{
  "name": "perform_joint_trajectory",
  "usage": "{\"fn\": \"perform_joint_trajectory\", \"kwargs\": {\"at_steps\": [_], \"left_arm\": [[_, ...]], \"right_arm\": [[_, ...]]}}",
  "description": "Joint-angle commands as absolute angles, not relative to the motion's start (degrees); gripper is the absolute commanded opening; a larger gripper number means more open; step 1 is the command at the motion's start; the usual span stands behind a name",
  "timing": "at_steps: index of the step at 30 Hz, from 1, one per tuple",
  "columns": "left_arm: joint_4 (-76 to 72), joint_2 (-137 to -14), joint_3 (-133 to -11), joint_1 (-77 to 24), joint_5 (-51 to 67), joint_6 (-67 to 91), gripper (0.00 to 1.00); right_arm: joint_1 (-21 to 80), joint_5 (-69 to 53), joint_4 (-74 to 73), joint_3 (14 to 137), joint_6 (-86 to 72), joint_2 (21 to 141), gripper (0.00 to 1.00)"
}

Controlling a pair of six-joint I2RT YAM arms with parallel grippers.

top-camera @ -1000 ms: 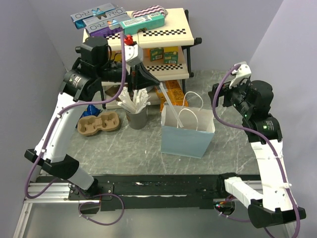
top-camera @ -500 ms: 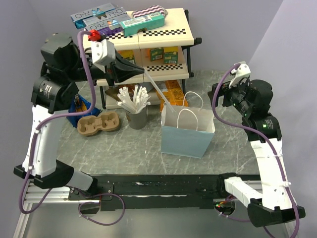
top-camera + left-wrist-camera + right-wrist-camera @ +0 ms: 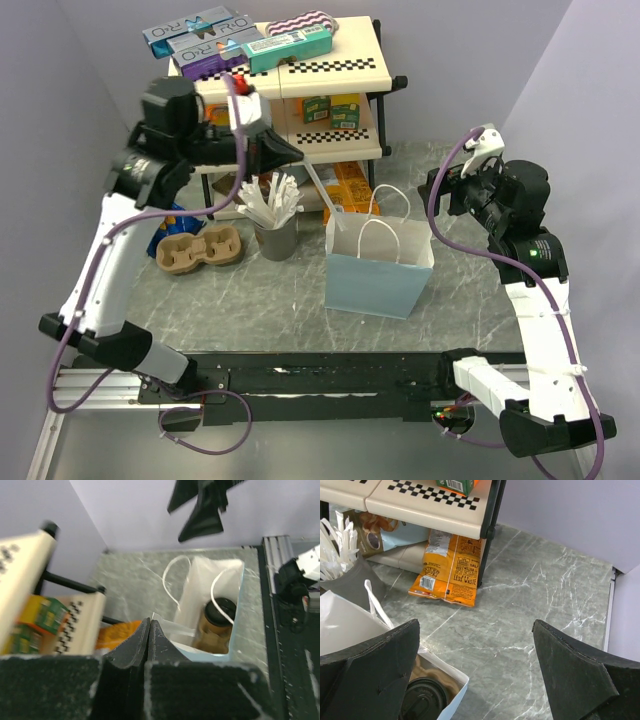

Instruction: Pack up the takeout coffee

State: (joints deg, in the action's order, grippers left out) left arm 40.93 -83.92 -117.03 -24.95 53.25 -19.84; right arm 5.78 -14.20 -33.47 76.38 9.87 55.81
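Observation:
The takeout coffee (image 3: 218,624), a tan cup with a black lid, stands inside the light blue paper bag (image 3: 378,272). It also shows in the right wrist view (image 3: 422,701) and is hidden in the top view. My left gripper (image 3: 297,157) is shut on a long white stick (image 3: 322,190), held slanting with its lower end at the bag's far rim. In the left wrist view the shut fingertips (image 3: 150,622) sit left of the bag (image 3: 236,592). My right gripper (image 3: 450,190) is open and empty, up to the right of the bag (image 3: 454,679).
A grey cup of white sticks (image 3: 276,238) and a brown pulp carrier (image 3: 198,250) stand left of the bag. A two-tier shelf (image 3: 330,70) with boxes is at the back. An orange snack bag (image 3: 451,570) lies under it.
My left gripper rose from the grey cup with a white stick, swung up and left, and now has come back right and lower, with the stick's end at the bag. The right arm has not moved.

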Motion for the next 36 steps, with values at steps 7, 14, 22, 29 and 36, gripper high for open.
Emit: {"fn": "perform_joint_trajectory", "kwargs": {"at_steps": [7,14,22,29,36], "left_arm": [[42.98,-86.84,-112.15,-32.51,49.93,-27.33,0.01],[45.0,-87.89,-108.72,-35.77,45.0,-31.37,0.01],[44.82,-88.5,-106.44,-36.65,42.28,-32.34,0.01],[44.47,-88.59,-104.15,-37.26,42.19,-32.17,0.01],[44.03,-89.3,-102.92,-38.85,41.49,-31.73,0.01]], "right_arm": [[5.45,-15.12,-32.17,77.34,8.79,55.9,1.0],[5.54,-15.64,-32.61,77.43,8.79,55.81,1.0],[5.36,-16.44,-32.43,76.82,8.44,55.81,1.0],[5.45,-17.4,-32.78,76.9,8.09,56.69,1.0],[5.45,-18.02,-32.87,77.26,8.17,56.95,1.0]]}}
